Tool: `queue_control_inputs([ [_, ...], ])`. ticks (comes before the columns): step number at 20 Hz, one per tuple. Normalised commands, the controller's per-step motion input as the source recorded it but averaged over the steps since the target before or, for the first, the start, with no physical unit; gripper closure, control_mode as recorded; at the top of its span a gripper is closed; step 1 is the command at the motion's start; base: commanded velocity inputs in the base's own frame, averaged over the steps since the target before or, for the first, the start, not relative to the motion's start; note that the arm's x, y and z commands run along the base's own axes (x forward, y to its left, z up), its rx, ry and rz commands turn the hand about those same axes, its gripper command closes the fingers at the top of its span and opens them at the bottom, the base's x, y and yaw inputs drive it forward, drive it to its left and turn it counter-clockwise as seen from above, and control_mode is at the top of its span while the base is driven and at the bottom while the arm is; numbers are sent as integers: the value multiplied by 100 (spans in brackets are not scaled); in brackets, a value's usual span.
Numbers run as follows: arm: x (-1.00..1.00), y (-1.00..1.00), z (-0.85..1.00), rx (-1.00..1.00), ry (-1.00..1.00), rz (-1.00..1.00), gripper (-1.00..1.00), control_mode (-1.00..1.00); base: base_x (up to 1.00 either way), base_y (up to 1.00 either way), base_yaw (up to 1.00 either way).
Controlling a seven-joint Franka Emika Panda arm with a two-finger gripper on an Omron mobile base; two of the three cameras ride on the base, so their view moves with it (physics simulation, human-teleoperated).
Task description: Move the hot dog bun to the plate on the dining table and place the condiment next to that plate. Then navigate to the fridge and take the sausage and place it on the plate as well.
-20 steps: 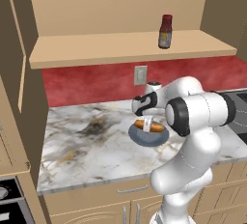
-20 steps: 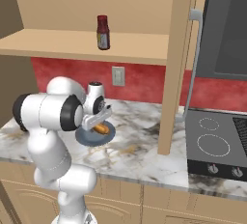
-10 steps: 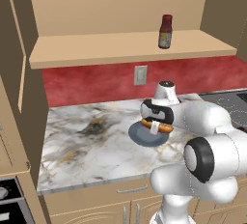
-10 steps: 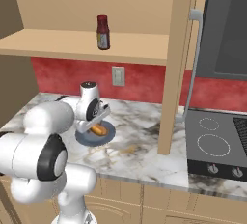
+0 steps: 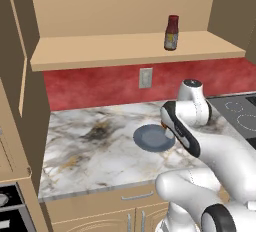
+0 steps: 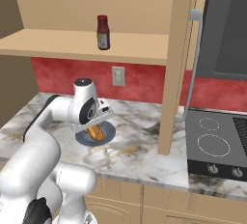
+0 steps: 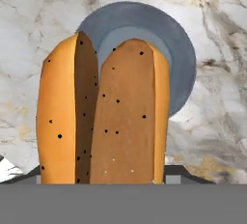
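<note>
Gripping the hot dog bun across its width, above the blue-grey plate.

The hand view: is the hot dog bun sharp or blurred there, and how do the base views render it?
Hand view: hot dog bun looms large, edges slightly soft, over the dark plate. Right base view: the bun is small but distinct. Left base view: the arm hides it.

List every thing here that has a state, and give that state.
hot dog bun: held in the gripper, apparently just above the dark plate.
gripper: closed on the bun's sides.
dark plate: flat on the marble counter, nothing resting on it.
condiment bottle: upright on the shelf, cap on.
cooktop: burners dark.
</note>
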Motion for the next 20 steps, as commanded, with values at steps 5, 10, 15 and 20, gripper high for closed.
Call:
queue_control_inputs([
  [5, -75, -1, 60, 1, 0, -39, 100, -100, 0, 0, 0],
  [10, -75, 7, 79, 1, 0, -22, 100, -100, 0, 0, 0],
  [15, -53, 2, 80, 0, -4, -13, 100, -100, 0, 0, 0],
  [20, -29, 0, 73, 0, -16, -6, 100, -100, 0, 0, 0],
])
